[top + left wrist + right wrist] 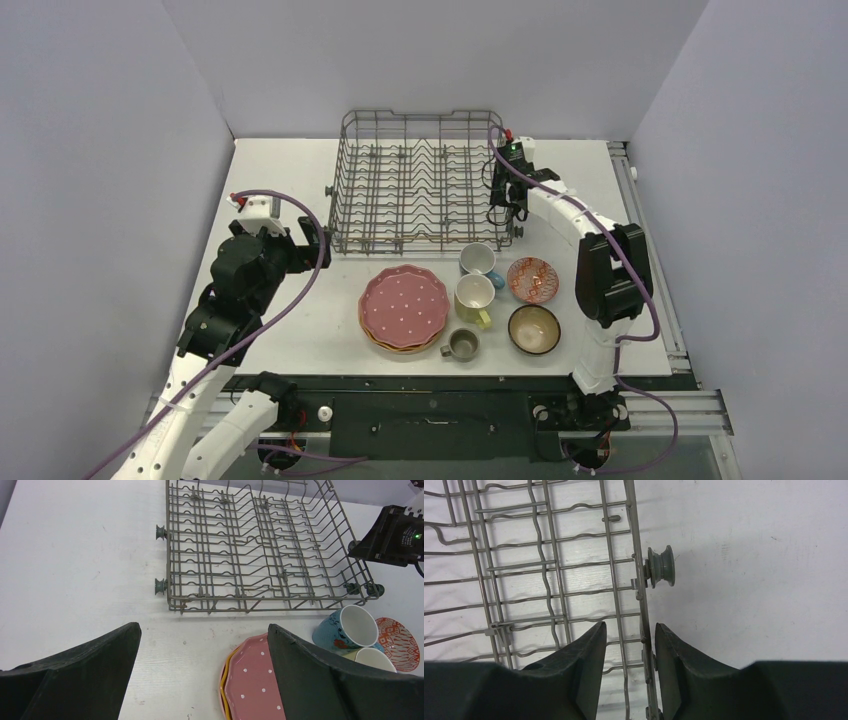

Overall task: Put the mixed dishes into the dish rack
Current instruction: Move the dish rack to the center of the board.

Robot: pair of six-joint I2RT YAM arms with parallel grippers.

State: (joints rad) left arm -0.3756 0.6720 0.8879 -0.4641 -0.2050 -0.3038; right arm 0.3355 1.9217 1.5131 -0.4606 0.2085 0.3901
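The grey wire dish rack (420, 180) stands empty at the back of the table. My right gripper (630, 630) straddles its right wall (636, 555) just below a side wheel (660, 567). Its jaws stand a little apart, with a gap on either side of the wire. In front of the rack lie the stacked dotted plates (404, 305), pink on top, a blue mug (478, 259), a yellow mug (474, 297), a small grey-olive mug (462, 343), a red-patterned bowl (532, 279) and a dark brown bowl (533, 329). My left gripper (204, 635) hangs wide open over the table left of the plates (250, 680).
White walls close in the table at the back and on both sides. The right arm's camera housing (395, 535) sits by the rack's right wall. A black rail runs along the table's near edge (440, 382).
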